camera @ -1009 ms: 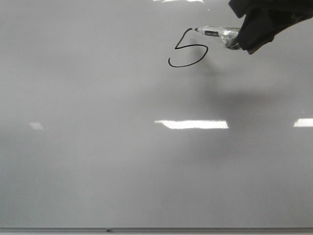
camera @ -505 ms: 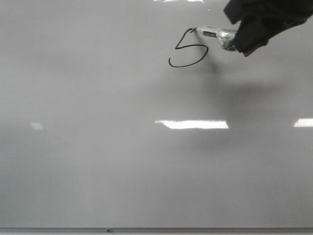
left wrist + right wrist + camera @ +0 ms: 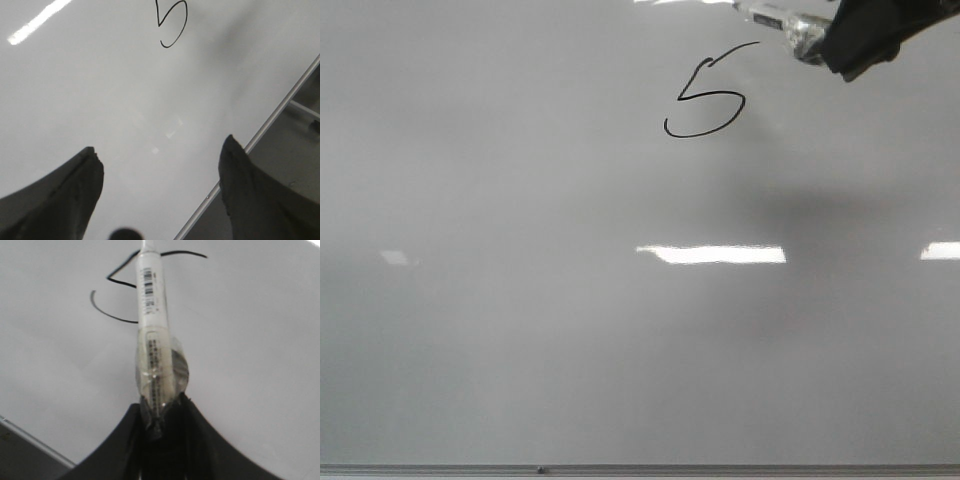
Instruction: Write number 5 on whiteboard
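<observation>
A thin black number 5 (image 3: 703,103) with a rounded belly and a long slanted top stroke is drawn on the glossy grey-white whiteboard (image 3: 570,350). My right gripper (image 3: 840,45) at the top right is shut on a white marker (image 3: 782,22), whose tip points left, above and right of the top stroke's end. In the right wrist view the marker (image 3: 152,315) sticks out of the gripper (image 3: 162,412) over the 5 (image 3: 120,300). My left gripper (image 3: 160,160) is open and empty above the board, with part of the 5 (image 3: 172,27) ahead of it.
A thin grey frame strip (image 3: 640,468) runs along the board's near edge and also shows in the left wrist view (image 3: 270,125). Bright glare patches (image 3: 712,254) lie across the middle of the board.
The right gripper has moved up and to the right with the marker. The 5 has gained its long slanted top stroke. The marker tip now sits away from the line.
</observation>
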You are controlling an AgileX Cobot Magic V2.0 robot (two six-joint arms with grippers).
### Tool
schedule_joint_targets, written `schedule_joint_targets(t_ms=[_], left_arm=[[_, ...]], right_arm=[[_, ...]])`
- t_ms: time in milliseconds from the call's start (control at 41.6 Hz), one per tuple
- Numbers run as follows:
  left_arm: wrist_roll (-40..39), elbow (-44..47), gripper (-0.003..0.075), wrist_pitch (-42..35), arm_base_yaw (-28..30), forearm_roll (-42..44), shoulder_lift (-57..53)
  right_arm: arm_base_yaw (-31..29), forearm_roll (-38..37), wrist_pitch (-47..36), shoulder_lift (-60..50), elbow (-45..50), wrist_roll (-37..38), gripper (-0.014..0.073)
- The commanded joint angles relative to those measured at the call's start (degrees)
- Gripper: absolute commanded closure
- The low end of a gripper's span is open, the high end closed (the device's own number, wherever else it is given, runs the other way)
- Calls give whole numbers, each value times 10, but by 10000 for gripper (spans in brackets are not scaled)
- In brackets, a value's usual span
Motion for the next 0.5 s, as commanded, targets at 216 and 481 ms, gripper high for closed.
schedule_joint_targets(t_ms=[216,481], left_arm=[[73,-19,239,-38,-95,-10,-6],[123,-19,237,-32,-179,-33,7]], right_arm=[[134,-1,111,-103,-15,-158,662],[235,1,206,-110,-15,-207,662]])
